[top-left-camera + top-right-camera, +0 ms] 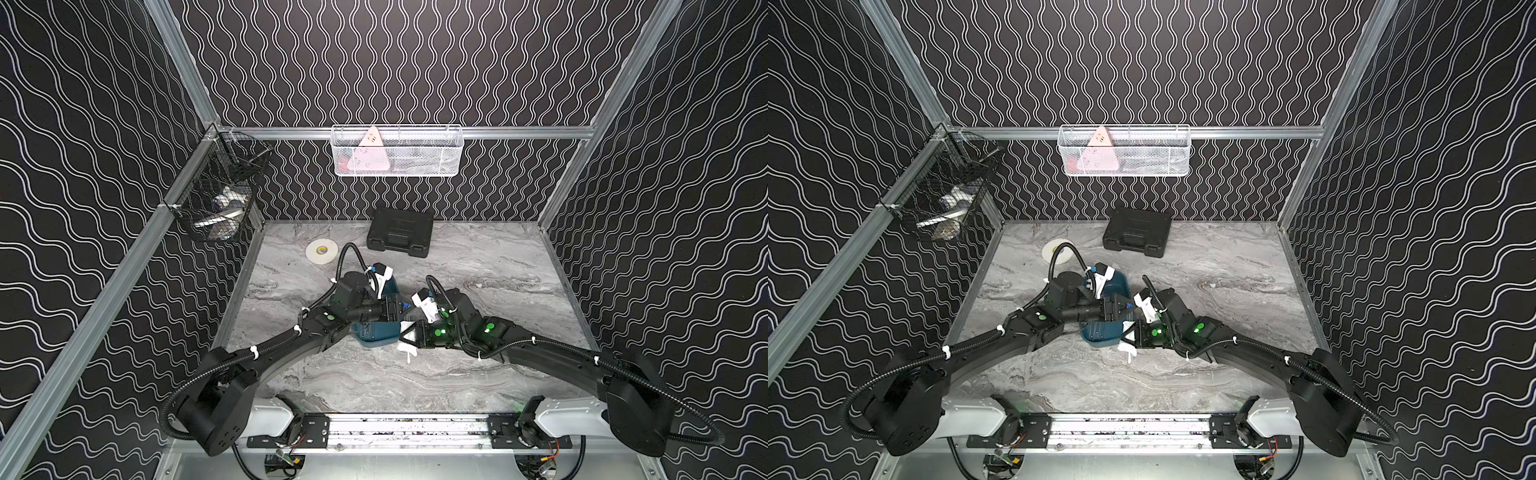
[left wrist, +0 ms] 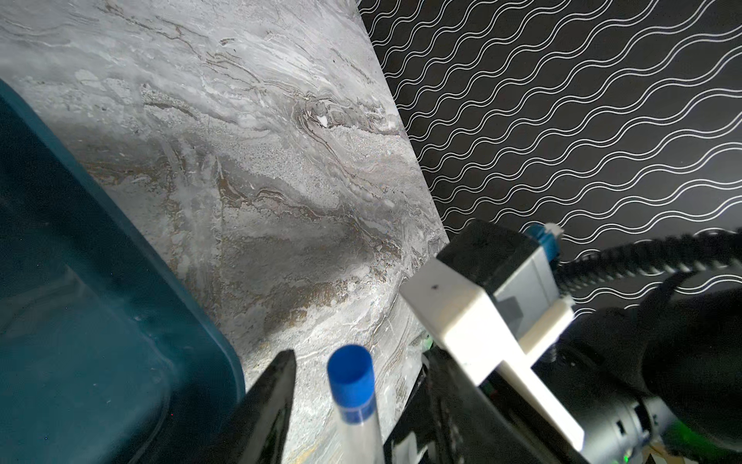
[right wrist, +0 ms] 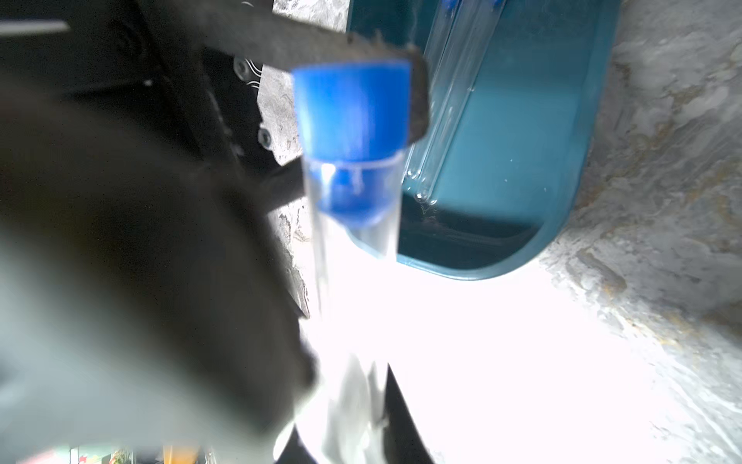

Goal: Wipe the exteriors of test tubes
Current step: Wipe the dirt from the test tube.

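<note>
The left jaws hang over the teal tray (image 1: 376, 338). The right jaws meet them just off the tray's rim, the two nearly tip to tip above the marbled surface (image 1: 478, 270). A test tube (image 2: 353, 405) runs out of the right jaws, with its blue cap (image 3: 353, 108) sitting between the left jaws. The right jaws are closed down on a white tissue (image 1: 404, 347) bunched around the tube's lower length. Seen from the right wrist, the tissue is glare-white and I cannot make out where the glass ends inside it. The left jaws stand partly apart, not clamped. From the left wrist, bare surface shows between one finger (image 2: 277, 397) and the cap, though I cannot tell how close the opposite finger sits. Two more test tubes (image 3: 445, 120) lie side by side in the tray, just past the left jaws' tips. Well beyond both jaws, toward the back wall, a black case (image 1: 400, 232) and a roll of tape (image 1: 321, 251) rest on the surface.
</note>
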